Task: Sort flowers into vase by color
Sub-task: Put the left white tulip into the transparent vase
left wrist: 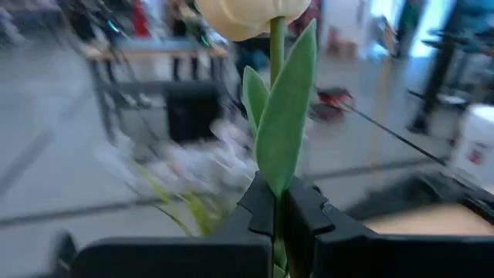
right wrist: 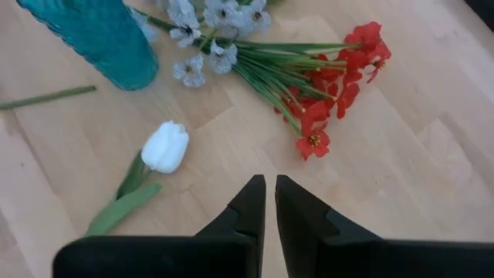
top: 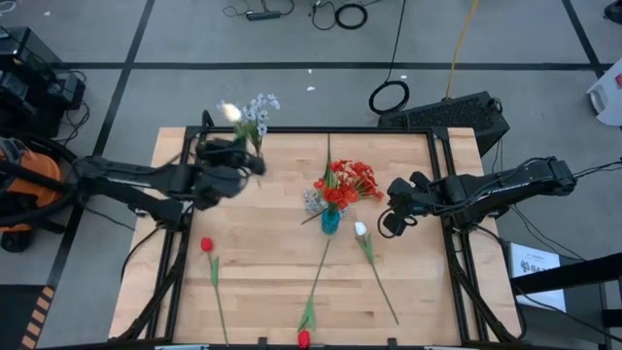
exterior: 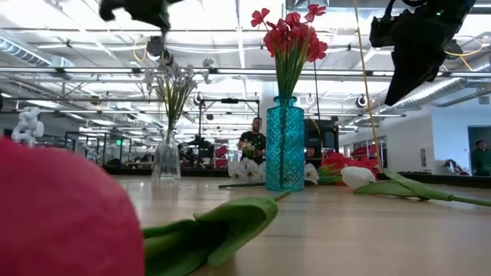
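My left fingers [left wrist: 278,224] pinch the stem of a cream-white tulip [top: 230,113], held up by the clear vase [exterior: 166,157] of pale little flowers at the back of the counter [top: 272,262]. My right fingers [right wrist: 270,205] are shut on nothing, above a loose red bunch [right wrist: 324,85]. Red flowers already stand in the blue vase [exterior: 285,142], but a white tulip [right wrist: 164,147], two red tulips [top: 206,245] and the bunch still lie around it.
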